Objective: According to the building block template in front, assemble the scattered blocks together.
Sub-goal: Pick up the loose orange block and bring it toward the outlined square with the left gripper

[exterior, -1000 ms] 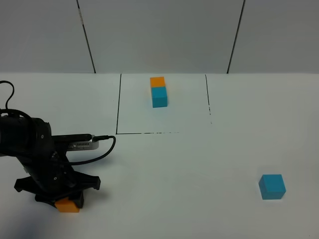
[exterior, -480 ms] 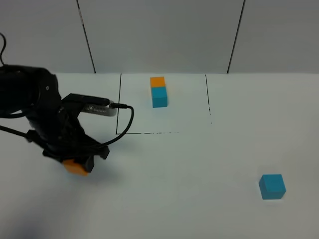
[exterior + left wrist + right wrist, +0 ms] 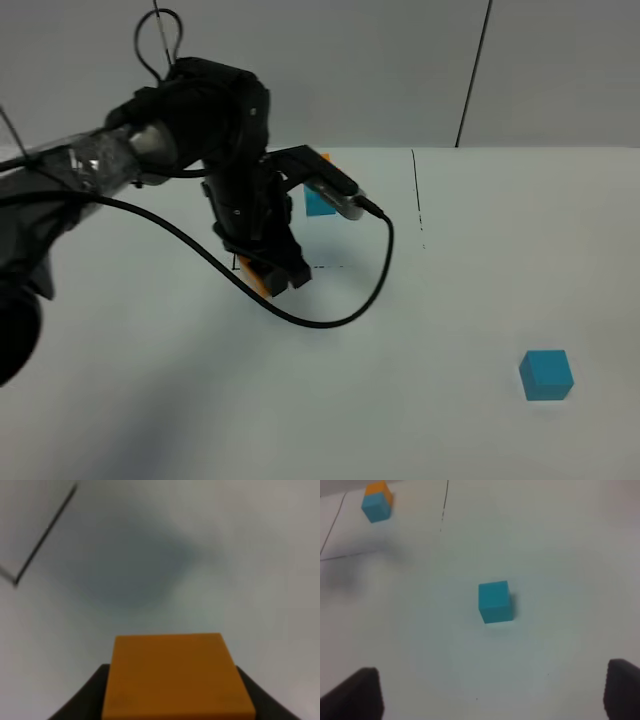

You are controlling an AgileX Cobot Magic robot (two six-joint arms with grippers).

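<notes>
My left gripper (image 3: 275, 270) is shut on the orange cube (image 3: 257, 277) and holds it above the table, over the near edge of the outlined square. In the left wrist view the orange cube (image 3: 177, 677) fills the lower middle between the dark fingers (image 3: 87, 700). The template (image 3: 319, 203), a small orange-and-cyan bar, stands inside the square just behind the arm, which partly covers it. The cyan cube (image 3: 546, 375) lies alone at the front right. The right wrist view shows this cyan cube (image 3: 495, 601) ahead of my open right gripper (image 3: 490, 682), and the template (image 3: 376, 502) far off.
A thin black outline (image 3: 416, 200) marks the square on the white table. The left arm's black cable (image 3: 340, 315) hangs in a loop towards the table's middle. A grey panelled wall (image 3: 400, 70) closes the back.
The left arm has lifted the orange cube from the front left corner and carried it up and to the right, to the near edge of the outlined square. The cyan cube has not moved.
</notes>
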